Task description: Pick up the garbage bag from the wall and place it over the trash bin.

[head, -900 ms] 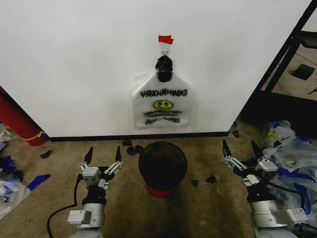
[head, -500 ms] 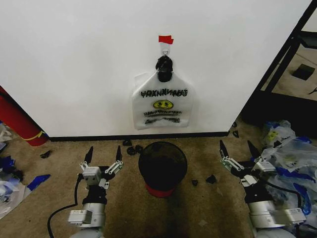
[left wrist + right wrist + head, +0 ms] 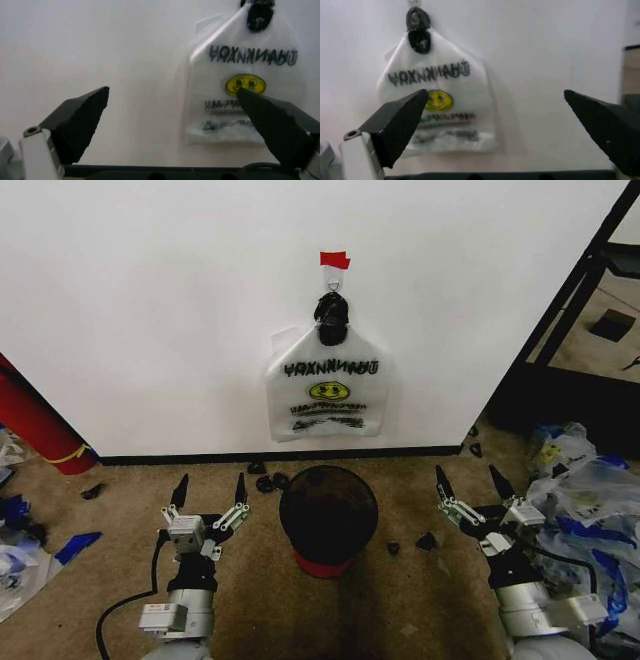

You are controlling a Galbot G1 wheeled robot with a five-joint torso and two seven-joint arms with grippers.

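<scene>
The bag (image 3: pixel 328 385) bears black print reading "THANK YOU" mirrored, above a yellow smiley; the smaller lines below are illegible.

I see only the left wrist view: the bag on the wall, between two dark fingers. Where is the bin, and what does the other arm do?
Observer: The bin stands on the carpet right below the garbage bag, between both arms.
Operator: Is the right gripper near the bag?
Observer: No. The right gripper is low, to the right of the bin, open and empty.
Operator: How does the bag hang?
Observer: From a hook under a strip of red tape, its black knotted top on the hook.
</scene>
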